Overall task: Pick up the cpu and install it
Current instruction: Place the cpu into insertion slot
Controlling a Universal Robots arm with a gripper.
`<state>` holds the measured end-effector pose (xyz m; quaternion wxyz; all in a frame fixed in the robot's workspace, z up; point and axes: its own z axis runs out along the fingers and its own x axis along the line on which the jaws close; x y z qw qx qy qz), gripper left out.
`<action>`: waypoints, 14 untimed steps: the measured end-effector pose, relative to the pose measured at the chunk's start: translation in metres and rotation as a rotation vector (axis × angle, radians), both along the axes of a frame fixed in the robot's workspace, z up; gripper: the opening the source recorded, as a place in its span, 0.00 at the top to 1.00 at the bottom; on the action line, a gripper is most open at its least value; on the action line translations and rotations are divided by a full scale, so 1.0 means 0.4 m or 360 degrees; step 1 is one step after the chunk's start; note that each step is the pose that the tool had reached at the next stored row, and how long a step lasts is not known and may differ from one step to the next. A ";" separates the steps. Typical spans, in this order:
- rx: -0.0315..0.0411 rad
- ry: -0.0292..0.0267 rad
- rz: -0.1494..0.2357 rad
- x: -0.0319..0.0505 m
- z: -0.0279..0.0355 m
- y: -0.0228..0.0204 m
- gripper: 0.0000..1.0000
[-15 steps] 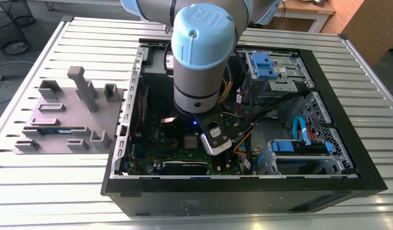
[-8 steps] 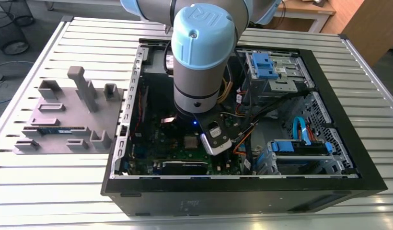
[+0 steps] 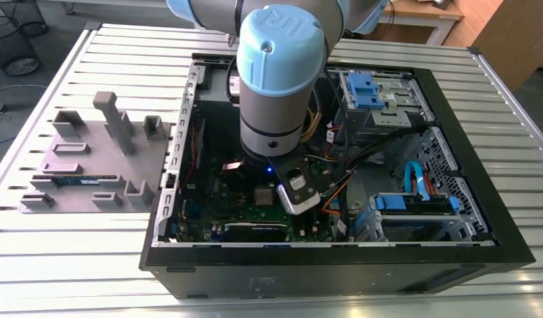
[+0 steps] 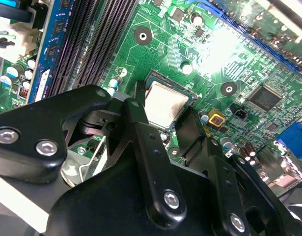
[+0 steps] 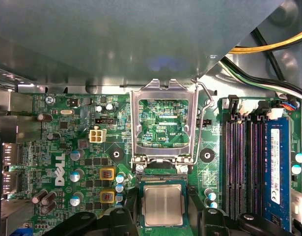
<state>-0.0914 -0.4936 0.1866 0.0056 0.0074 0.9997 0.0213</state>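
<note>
The cpu point(image 5: 163, 204), a small square chip with a silvery top, lies flat in the motherboard socket below the raised metal load plate point(image 5: 136, 128). It also shows in the second wrist view, the cpu point(image 4: 165, 103) between two black fingers. My gripper point(image 5: 163, 212) point(image 4: 165, 115) straddles it, with one finger against each of two opposite edges, shut on it. In the exterior view my arm point(image 3: 271, 79) reaches straight down into the open computer case point(image 3: 466, 132).
The socket lever point(image 5: 209, 113) stands up beside the load plate. Black memory slots point(image 5: 239, 162) and a seated blue memory stick point(image 5: 274, 162) run close by. Cables point(image 5: 268, 49) hang above. Outside the case, a grey fixture point(image 3: 86, 152) holds a memory stick point(image 3: 77, 179).
</note>
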 end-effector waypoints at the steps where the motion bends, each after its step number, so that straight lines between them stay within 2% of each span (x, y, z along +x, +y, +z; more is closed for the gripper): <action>1: 0.0000 0.00000 0.0000 0.000 0.000 0.000 0.51; 14: 0.0000 0.00000 -0.0004 0.000 0.008 0.000 0.51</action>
